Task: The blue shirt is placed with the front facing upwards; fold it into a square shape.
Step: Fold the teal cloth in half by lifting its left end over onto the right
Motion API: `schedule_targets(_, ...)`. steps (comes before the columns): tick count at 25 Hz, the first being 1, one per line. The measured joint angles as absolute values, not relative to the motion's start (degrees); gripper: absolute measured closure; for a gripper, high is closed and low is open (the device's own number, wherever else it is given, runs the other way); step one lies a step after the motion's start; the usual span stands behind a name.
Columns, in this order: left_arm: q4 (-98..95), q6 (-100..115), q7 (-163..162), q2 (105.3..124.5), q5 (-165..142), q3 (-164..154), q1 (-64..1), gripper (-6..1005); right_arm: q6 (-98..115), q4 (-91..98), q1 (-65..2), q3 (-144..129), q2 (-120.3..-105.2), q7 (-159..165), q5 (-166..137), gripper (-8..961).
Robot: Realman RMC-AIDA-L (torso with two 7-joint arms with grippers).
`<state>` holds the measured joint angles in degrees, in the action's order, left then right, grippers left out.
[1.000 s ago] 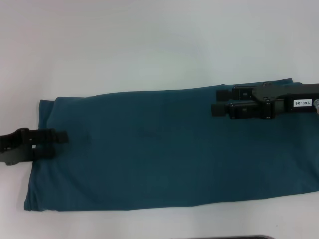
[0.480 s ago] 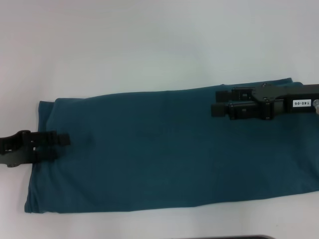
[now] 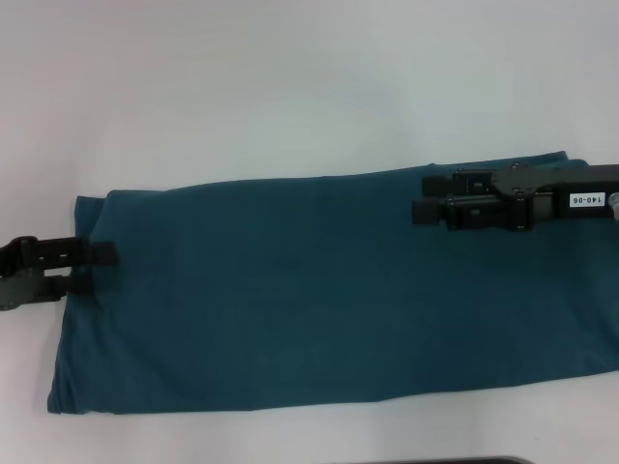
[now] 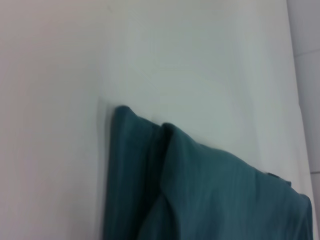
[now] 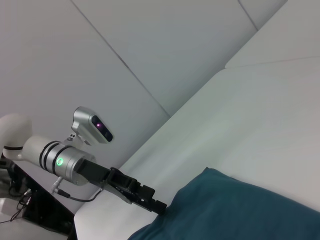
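The left gripper point(image 3: 97, 268), a black two-fingered metal claw, sits at the left short end of the dark teal-blue cotton shirt point(image 3: 319, 290). Its two fingers reach just over the cloth edge with a clear gap between them, and whether any fabric lies in that gap cannot be told. The right gripper point(image 3: 426, 197), of the same black make, lies over the far corner of the shirt's right end, its fingers set a little apart with nothing seen between them.

The shirt lies flat on the white table point(image 3: 290, 87) as a long band running left to right, sleeves already tucked under. The left wrist view shows stacked layers at its left end.

To fold the band into a square, each gripper should, I judge, pinch every layer at its end, lift only enough to free the cloth, and carry that end across so that the edges line up without dragging the lower layers.

No containers are in view.
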<state>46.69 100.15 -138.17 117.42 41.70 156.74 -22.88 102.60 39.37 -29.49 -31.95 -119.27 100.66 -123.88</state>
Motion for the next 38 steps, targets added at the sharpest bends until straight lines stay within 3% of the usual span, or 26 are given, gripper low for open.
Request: schedule_targets(38,48.54,98.47,-139.3,117.66,40.29,155.09,-22.73,248,102.39,39.37,-29.87,-32.35,-119.27,102.03,-124.09,146)
